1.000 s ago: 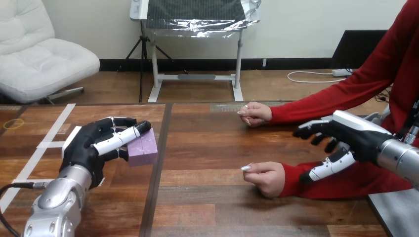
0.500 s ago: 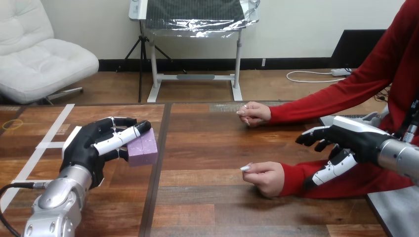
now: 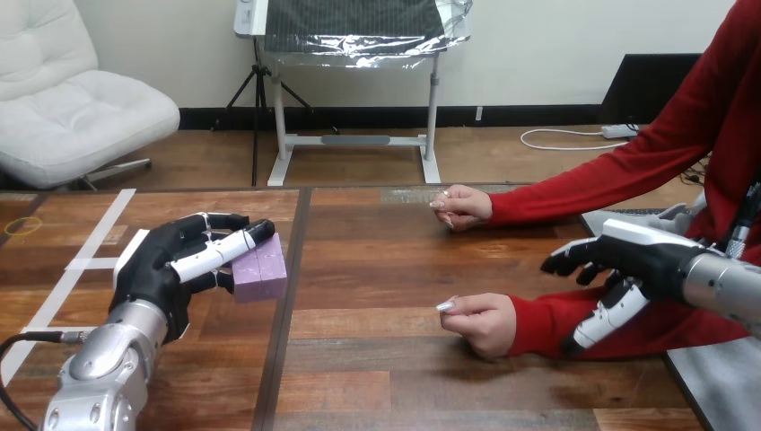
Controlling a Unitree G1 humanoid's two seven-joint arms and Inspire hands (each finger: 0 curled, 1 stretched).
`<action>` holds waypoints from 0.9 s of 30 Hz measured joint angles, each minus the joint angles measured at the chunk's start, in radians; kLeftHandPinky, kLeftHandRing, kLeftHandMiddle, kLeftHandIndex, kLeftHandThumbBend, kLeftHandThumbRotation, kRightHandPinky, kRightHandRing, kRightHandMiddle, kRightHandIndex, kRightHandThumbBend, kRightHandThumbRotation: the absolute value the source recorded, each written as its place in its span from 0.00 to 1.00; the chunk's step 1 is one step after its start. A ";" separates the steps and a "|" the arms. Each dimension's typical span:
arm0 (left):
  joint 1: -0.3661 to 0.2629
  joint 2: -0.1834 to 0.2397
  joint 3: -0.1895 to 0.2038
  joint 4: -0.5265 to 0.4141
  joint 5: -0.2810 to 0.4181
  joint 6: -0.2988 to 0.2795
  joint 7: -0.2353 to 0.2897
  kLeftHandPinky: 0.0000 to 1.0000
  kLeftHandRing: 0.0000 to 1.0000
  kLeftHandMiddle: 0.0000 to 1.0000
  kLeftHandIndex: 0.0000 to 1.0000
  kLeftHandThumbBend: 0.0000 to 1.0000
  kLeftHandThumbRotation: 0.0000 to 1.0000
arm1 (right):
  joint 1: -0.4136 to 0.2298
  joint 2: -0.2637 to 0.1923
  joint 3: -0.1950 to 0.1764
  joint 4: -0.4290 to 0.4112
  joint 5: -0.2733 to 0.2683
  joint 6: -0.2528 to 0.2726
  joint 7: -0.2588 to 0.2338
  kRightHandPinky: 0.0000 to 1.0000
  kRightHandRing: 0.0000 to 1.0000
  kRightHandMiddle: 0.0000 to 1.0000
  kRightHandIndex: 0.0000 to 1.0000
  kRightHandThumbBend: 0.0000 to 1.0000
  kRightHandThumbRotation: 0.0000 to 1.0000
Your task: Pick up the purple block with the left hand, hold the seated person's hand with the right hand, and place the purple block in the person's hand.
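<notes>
The purple block [image 3: 261, 270] is held a little above the table at the left, with my left hand [image 3: 166, 262] shut on it, thumb across its front. My right hand [image 3: 639, 260] hovers at the right, open, fingers loosely bent, over the person's red sleeve and apart from it. The person's near hand [image 3: 482, 320] rests on the table as a loose fist, left of my right hand. The person's far hand [image 3: 462, 206] lies closed further back on the table.
The wooden table [image 3: 377, 269] has white tape strips [image 3: 100, 229] at its left side and a dark seam [image 3: 289, 296] running front to back. The person's red-sleeved arms [image 3: 619, 180] cross the right part of the table.
My right hand has sunk lower and drifted slightly right, closer to the person's near forearm. The left hand with the block and the person's hands have stayed put.
</notes>
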 measured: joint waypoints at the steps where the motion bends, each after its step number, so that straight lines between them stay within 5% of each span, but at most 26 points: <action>1: 0.000 0.000 0.000 0.000 0.000 0.000 -0.001 0.23 0.31 0.38 0.42 0.45 0.00 | 0.000 0.000 0.002 0.000 -0.002 0.000 -0.001 0.71 0.83 0.86 0.84 1.00 0.20; 11: 0.000 0.000 0.001 0.000 -0.001 0.000 -0.001 0.23 0.31 0.38 0.42 0.45 0.00 | 0.000 0.000 0.039 0.002 -0.050 -0.016 -0.070 0.70 0.81 0.82 0.80 1.00 0.22; 27: 0.000 -0.004 0.006 0.000 -0.020 0.000 -0.001 0.23 0.30 0.38 0.42 0.44 0.00 | 0.000 0.004 0.117 0.029 -0.163 -0.095 -0.271 0.67 0.76 0.76 0.76 1.00 0.21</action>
